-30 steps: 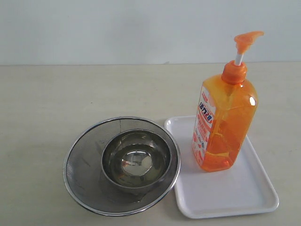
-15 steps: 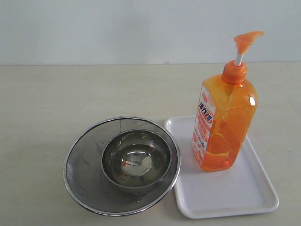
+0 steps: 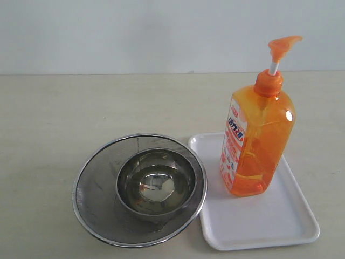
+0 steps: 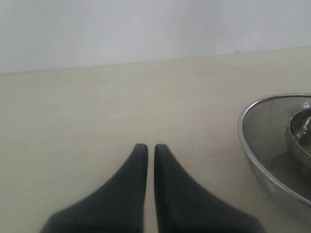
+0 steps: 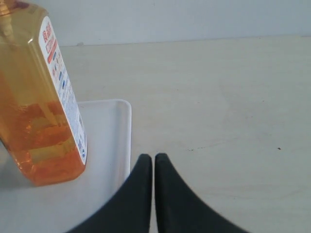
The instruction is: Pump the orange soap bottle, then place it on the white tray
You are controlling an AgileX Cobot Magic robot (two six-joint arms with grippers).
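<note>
Nothing has moved — your left gripper (image 4: pixel 150 148) and right gripper (image 5: pixel 154 158) sit pinched together, empty — grasp the bottle (image 3: pixel 257 145) mid-body, likely slick and tippy.

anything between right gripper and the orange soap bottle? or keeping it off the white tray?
Nothing visible. Only a bare strip of the white tray lies between the shut right gripper and the orange soap bottle, which already stands upright on that tray.
</note>
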